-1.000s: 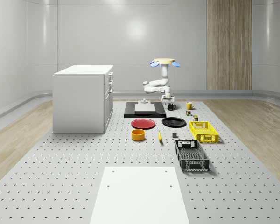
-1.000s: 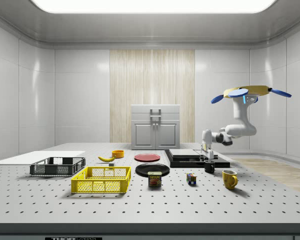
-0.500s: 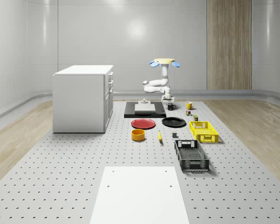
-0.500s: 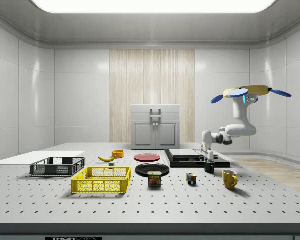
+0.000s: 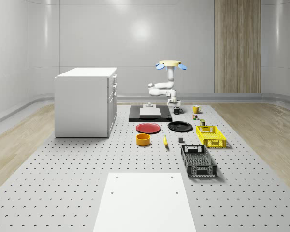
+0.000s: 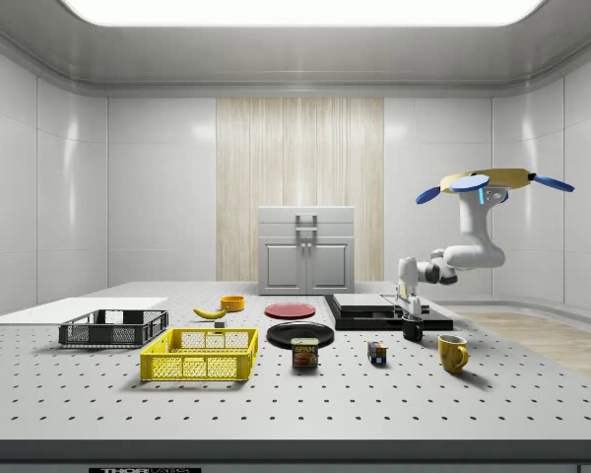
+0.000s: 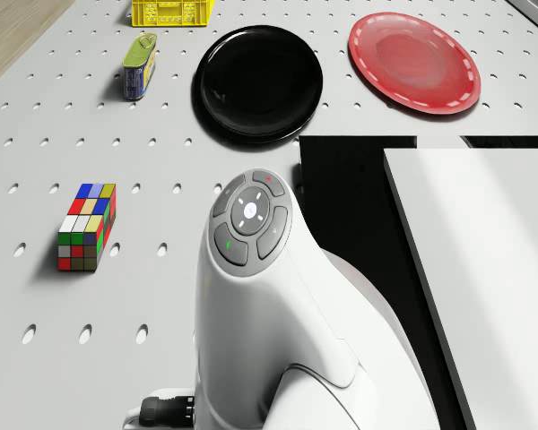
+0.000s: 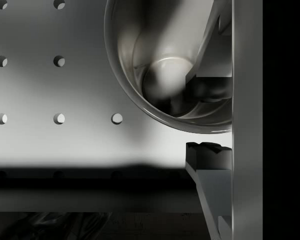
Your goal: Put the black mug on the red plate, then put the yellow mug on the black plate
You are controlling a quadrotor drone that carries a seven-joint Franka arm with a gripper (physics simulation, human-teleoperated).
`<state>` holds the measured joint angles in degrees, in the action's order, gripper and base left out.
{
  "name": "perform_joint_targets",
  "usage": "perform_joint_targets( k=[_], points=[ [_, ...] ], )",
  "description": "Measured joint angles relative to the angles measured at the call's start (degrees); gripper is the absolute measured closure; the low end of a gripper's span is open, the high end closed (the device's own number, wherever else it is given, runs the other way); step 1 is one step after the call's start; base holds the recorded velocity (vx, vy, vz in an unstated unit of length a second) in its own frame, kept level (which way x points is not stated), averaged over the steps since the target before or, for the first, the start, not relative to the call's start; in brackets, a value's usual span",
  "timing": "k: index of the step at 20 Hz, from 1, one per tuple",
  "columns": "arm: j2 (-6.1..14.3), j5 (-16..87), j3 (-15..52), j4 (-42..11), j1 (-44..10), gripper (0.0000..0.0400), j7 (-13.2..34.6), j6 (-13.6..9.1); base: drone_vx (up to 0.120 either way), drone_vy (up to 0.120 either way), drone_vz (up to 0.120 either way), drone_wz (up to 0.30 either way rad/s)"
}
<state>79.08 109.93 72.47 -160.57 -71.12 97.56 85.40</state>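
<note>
Gripper point(image 8: 207, 122) a touch lower than one second ago in the side view; no visible change over the last half second, so I judge the descent finished. Drone point(image 6: 492, 179) hovers over the far end of the table, beyond the black slab point(image 6: 374, 317), with the arm bent down and forward. Black mug point(image 6: 412, 331) stands upright on the table just beside the slab, where it was one second ago, not lifted. Wrist view: my fingers point(image 8: 210, 157) are partly open and straddle the mug's wall, one inside the cup, the other outside the rim. A gap shows on both sides of the rim, so nothing is held yet. Judgement: I am in place for a rim grasp, and closing comes next. Red plate point(image 7: 414, 61) lies well apart from the mug, beside the black plate point(image 7: 257, 82). Yellow mug point(image 6: 452, 353) is untouched, near the black one. Both placements remain to be done.
</note>
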Motion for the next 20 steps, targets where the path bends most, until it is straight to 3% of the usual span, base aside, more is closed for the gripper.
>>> perform_joint_targets(
  k=[4, 12, 17, 20],
  points=[
    [0.4, -1.2, 1.2, -0.2, -0.1, 0.0288, 0.2, -0.1, 0.000, 0.000, 0.010, 0.000],
    [1.1, -7.1, 7.1, -1.2, -0.6, 0.0290, 1.1, -1.5, 0.000, 0.000, 0.120, 0.000],
    [1.9, -9.3, 9.1, -1.3, -1.0, 0.0290, 1.5, -1.4, 0.104, -0.112, 0.120, 0.000],
    [2.5, -10.0, 9.7, -1.3, -1.1, 0.0290, 1.6, -1.0, 0.120, -0.120, 0.000, 0.000]
  ],
)
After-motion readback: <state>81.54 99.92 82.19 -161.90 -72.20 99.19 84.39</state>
